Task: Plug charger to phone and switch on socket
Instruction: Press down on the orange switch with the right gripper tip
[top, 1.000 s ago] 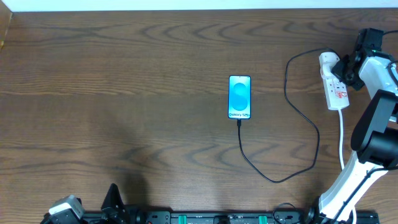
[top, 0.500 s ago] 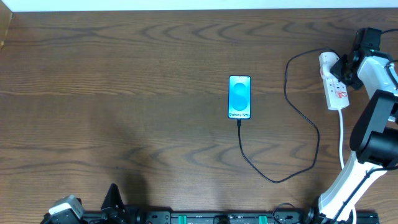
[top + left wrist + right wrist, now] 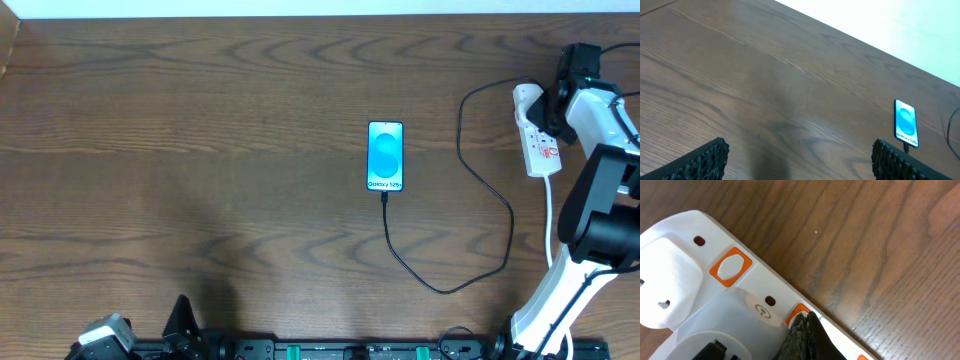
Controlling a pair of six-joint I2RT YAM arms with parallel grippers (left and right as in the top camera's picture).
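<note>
My right jaws: pressing together, tip sitting at an orange switch (image 3: 798, 312) of the socket (image 3: 537, 137), which is lying at the counter's (image 3: 200, 150) right edge. My left jaws: hanging wide apart, gripping nothing. Charger (image 3: 497, 195): running from socket to phone (image 3: 386, 155), which is glowing blue mid-counter.

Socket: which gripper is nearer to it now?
Right. The right gripper is on the socket, tips at an orange switch; the left gripper is at the table's near left edge, far from it.
</note>
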